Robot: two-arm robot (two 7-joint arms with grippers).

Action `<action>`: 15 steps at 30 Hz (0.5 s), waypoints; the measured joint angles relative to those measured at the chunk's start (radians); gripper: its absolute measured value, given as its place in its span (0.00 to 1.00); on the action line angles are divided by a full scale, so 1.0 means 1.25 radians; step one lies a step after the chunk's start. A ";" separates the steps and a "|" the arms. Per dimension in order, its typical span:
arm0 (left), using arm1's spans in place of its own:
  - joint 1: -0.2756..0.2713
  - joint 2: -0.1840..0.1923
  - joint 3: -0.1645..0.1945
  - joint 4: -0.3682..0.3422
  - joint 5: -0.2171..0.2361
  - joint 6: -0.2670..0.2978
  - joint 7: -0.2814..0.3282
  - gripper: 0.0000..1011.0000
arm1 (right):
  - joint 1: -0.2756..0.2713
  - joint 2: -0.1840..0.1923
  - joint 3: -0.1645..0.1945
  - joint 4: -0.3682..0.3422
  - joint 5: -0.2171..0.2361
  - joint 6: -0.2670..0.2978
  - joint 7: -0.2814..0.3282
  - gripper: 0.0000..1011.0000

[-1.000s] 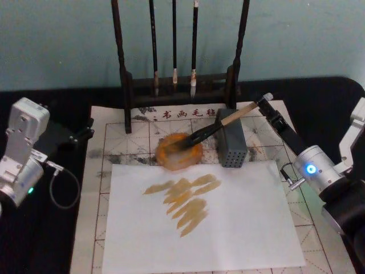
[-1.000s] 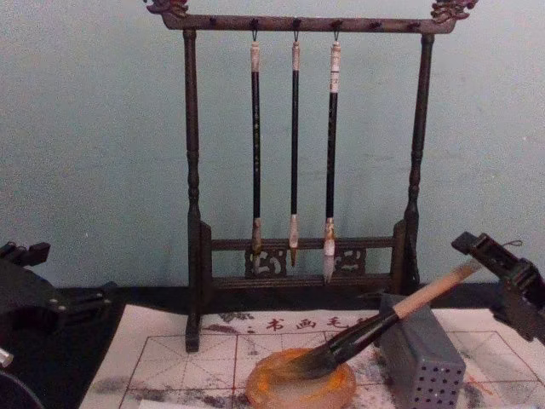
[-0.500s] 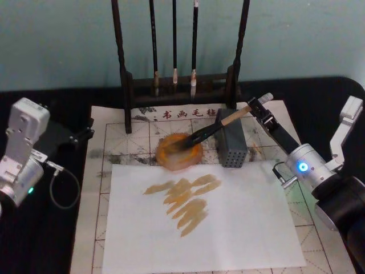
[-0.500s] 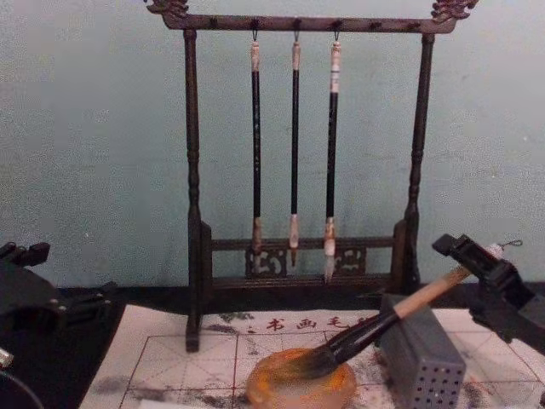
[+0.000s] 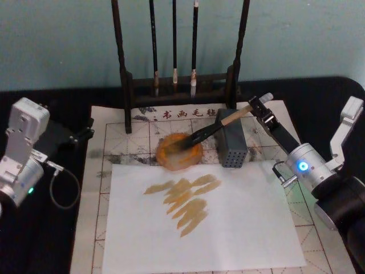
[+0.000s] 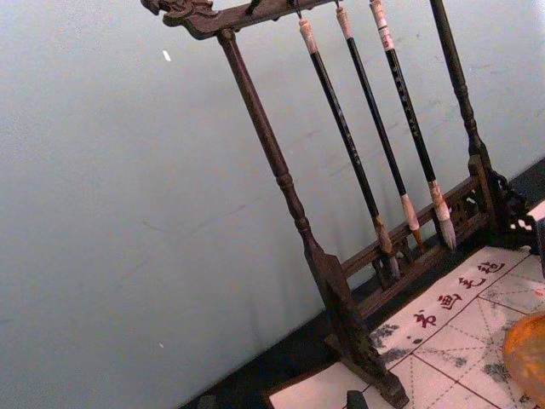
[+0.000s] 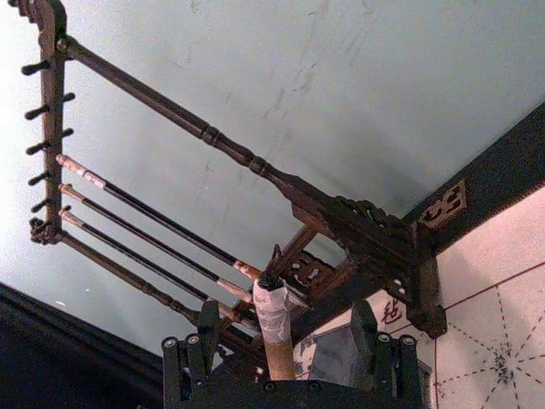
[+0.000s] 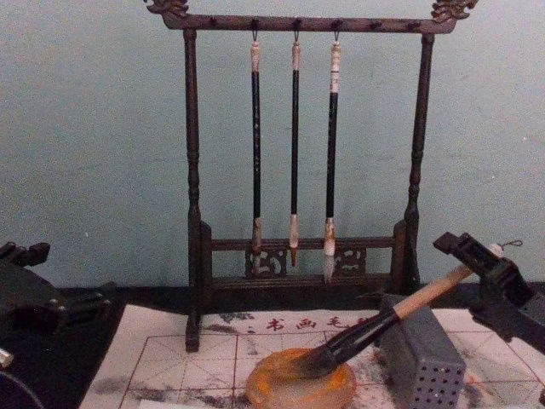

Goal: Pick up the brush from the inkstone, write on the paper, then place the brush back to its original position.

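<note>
Brush (image 5: 214,128) lies at a slant. Its dark bristles rest in the orange inkstone (image 5: 166,161), and its pale handle leans over the top of the grey block (image 5: 232,149) just beside the dish, rising toward the robot's right. The right gripper (image 5: 258,107) is at the handle's upper end.

The head view shows the black fingers lying along that end from above, with the white wrapped tip sticking out past them, but not how the jaws stand. The right wrist view does. There the brush (image 7: 274,332) stands between the two fingers (image 7: 207,332) with a gap on each side, so the jaws are spread around the handle and grasp nothing.

From the side, the chest view shows the brush (image 8: 400,311) climbing from the inkstone (image 8: 264,394) over the block (image 8: 421,362) to the right gripper (image 8: 456,249), with the cord loop hanging just beyond it.

The inkstone sits on the gridded paper (image 5: 97,171), in front of the rack (image 8: 193,170). A white sheet (image 5: 239,228) with amber strokes lies on the paper, nearer the robot.

The left wrist view shows the three thin brushes (image 6: 375,145) hanging on the rack. The left gripper (image 5: 86,128) is parked beside the paper's left edge, well apart from the brush, and its jaws are open.
</note>
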 joint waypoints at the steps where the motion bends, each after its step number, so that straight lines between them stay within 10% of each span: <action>1: 0.000 0.000 0.000 0.000 0.000 0.000 0.000 0.99 | 0.000 0.000 0.000 0.000 0.000 0.000 0.000 0.99; 15: 0.000 0.000 0.000 0.000 0.000 0.000 0.000 0.99 | -0.001 0.000 0.002 -0.001 -0.003 -0.001 0.000 0.99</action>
